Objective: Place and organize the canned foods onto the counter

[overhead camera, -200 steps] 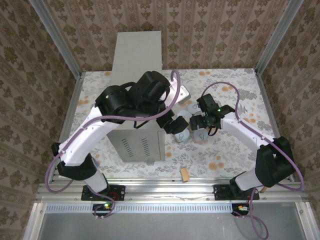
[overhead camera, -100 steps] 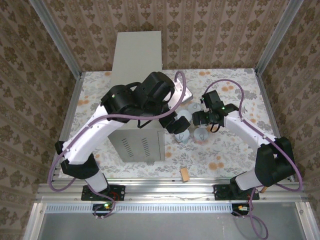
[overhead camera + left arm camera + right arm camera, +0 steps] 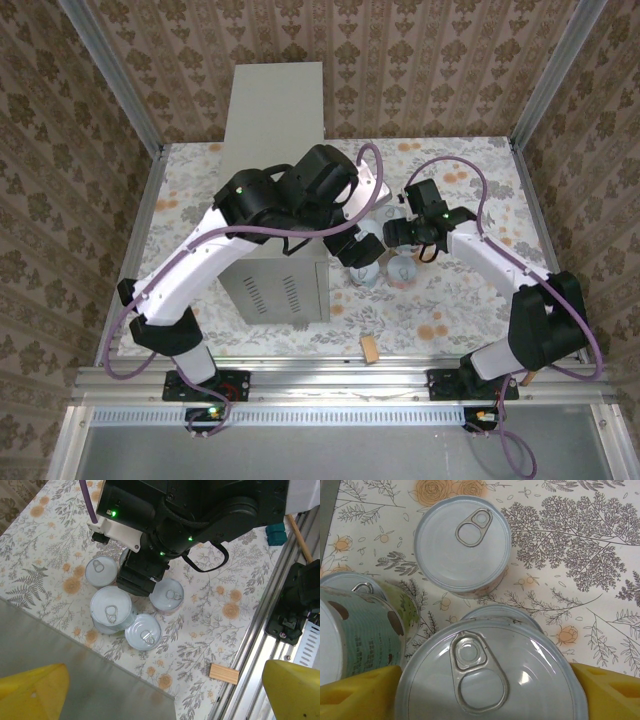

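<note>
Right gripper [image 3: 485, 695] straddles a can [image 3: 490, 672], with one yellow finger [image 3: 360, 695] at each side of its white pull-tab lid. Both fingers meet the rim in the wrist view, but I cannot tell whether they press on it or merely flank it. A second rim [image 3: 502, 612] peeks out just behind that can; whether it lies underneath is unclear. Further out a third can [image 3: 462, 542] stands upright on the floral table [image 3: 580, 555], apart from the rest. To the left a dotted can [image 3: 362, 640] and a green can [image 3: 407, 612] crowd together.

Left gripper [image 3: 160, 690] hangs higher up, jaws wide apart and empty, its fingers at the bottom corners of its own view. Below it at least five cans [image 3: 112, 611] sit in a tight cluster on the table, with the right arm [image 3: 200, 510] reaching down among them. From above, the cluster sits just right of the counter [image 3: 275, 110], and the left arm [image 3: 200, 260] leans across the counter's near end. A wooden block [image 3: 224, 673] lies by the table's front edge, well apart from the cans.
</note>
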`<state>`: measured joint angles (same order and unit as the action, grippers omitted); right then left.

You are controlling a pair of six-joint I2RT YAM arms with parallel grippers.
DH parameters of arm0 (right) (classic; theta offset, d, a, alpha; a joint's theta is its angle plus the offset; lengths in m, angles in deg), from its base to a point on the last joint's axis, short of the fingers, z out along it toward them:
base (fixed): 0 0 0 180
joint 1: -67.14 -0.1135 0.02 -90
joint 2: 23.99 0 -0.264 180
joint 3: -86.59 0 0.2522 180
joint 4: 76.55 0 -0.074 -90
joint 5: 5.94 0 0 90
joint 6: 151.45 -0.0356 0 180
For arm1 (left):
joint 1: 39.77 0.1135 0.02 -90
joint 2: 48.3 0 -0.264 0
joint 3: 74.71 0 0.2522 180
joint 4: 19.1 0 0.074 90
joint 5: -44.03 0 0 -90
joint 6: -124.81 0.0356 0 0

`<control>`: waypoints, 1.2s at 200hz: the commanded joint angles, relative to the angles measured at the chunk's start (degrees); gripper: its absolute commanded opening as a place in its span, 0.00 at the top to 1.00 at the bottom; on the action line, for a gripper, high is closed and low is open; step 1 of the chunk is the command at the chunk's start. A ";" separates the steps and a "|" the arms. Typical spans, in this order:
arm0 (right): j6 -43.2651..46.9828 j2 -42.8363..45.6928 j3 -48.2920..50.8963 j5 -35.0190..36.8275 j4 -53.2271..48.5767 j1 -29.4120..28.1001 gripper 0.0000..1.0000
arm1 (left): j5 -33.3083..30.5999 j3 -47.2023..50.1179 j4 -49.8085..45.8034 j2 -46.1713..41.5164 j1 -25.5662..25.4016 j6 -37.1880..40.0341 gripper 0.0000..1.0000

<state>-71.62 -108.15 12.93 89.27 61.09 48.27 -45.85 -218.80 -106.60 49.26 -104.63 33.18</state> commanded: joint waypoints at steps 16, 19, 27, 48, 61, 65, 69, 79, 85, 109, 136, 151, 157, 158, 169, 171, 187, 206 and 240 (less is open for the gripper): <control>0.81 -1.01 0.13 -0.13 0.04 0.38 0.17 | -0.52 -0.64 0.29 -0.15 -0.45 0.67 0.00; 0.78 -1.00 0.05 -0.04 -0.01 0.34 0.17 | -0.60 -0.56 0.42 -0.21 -0.46 0.67 0.00; 0.73 -1.14 -0.11 0.35 -0.26 0.40 0.19 | -0.73 -0.02 0.91 -0.61 -0.44 0.73 0.00; 0.86 -0.96 -0.81 1.04 -1.22 0.34 0.21 | -0.73 1.82 2.34 -1.84 -0.42 0.76 0.00; 0.97 -0.49 -1.10 1.28 -1.67 0.34 0.23 | -0.74 2.30 2.79 -2.23 -0.44 0.92 0.00; 0.95 -0.21 -1.18 1.44 -1.80 0.29 0.24 | -0.74 2.42 2.81 -2.29 -0.44 0.93 0.00; 0.95 0.07 -1.29 1.60 -1.89 0.36 0.24 | -0.74 2.44 2.83 -2.36 -0.44 0.99 0.00; 1.01 0.85 -1.57 1.97 -1.85 0.26 0.25 | -0.82 2.42 2.86 -2.43 -0.44 1.02 0.00; 1.04 1.33 -1.83 2.18 -1.90 0.38 0.25 | -0.97 2.44 2.86 -2.55 -0.44 1.14 0.00; 1.45 3.23 -3.35 3.07 -4.71 0.31 0.26 | -1.09 2.35 2.68 -2.63 -0.44 1.51 0.00; 2.30 5.79 -5.52 3.64 -6.86 0.29 0.27 | -1.58 2.31 2.35 -2.71 -0.44 1.92 0.00; 2.68 6.89 -6.70 3.82 -7.82 0.33 0.28 | -2.09 2.34 2.40 -2.85 -0.44 2.16 0.00; 2.87 7.35 -7.16 3.84 -8.11 0.30 0.28 | -2.33 2.35 2.44 -3.03 -0.44 2.19 0.00; 2.87 7.39 -7.29 3.84 -8.17 0.31 0.28 | -2.41 2.39 2.45 -3.05 -0.44 2.22 0.00; 3.41 8.14 -8.43 3.62 -8.90 0.28 0.29 | -3.53 2.70 2.67 -3.32 -0.44 2.08 0.00; 3.54 8.25 -8.62 3.59 -9.03 0.25 0.29 | -3.79 2.81 2.71 -3.40 -0.44 2.07 0.00; 4.32 8.98 -10.91 3.01 -10.62 0.32 0.30 | -4.81 3.75 3.23 -4.26 -0.35 2.25 0.00; 5.14 9.99 -13.76 1.84 -12.27 0.24 0.30 | -5.59 5.39 3.85 -5.47 -0.18 2.33 0.00; 6.07 11.46 -18.70 -1.99 -14.62 0.25 0.29 | -7.92 7.51 3.54 -7.88 0.09 2.75 0.00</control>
<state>-67.36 -99.45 -0.99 90.43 48.11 48.42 -50.79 -212.50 -103.12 44.30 -104.61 34.64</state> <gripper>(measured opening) 0.748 0.999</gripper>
